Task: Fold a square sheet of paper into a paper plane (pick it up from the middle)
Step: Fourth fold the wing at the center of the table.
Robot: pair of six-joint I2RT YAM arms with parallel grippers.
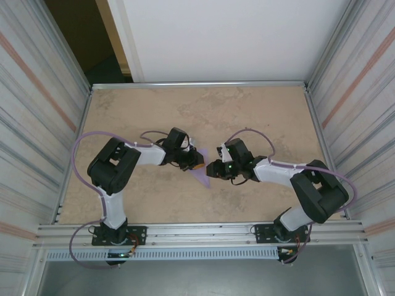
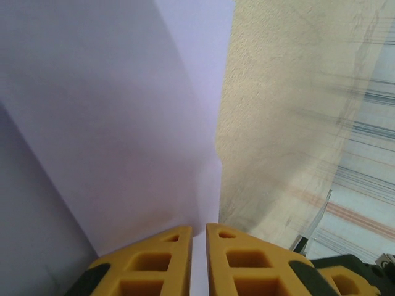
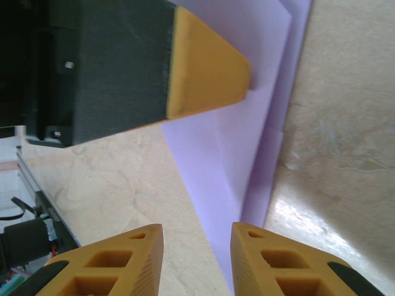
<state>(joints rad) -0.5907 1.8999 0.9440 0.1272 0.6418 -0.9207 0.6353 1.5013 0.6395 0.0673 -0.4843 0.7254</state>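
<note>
- Paper point(image 1: 200, 176), creased narrow, sits mid-tabletop point(image 1: 247, 117), between both arms.
- Left gripper point(image 2: 198, 229) is pinching its edge.
- Right gripper point(image 3: 197, 229) is spread; from it the paper's long axis runs straight ahead, so I'd work from there.

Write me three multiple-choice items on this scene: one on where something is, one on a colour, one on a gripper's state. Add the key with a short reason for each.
1. On the beige table, the light purple paper sheet lies
A. at the far left corner
B. near the middle, between the left gripper and the right gripper
C. against the right wall

2. Both grippers' fingers are
A. yellow
B. red
C. white

3. The right gripper's jaws stand
A. shut and empty
B. clamped on a cable
C. open

Key: 1 B, the top view shows the sheet between the two tips. 2 A, both wrist views show yellow fingers. 3 C, the right wrist view shows a wide gap between them.
</note>
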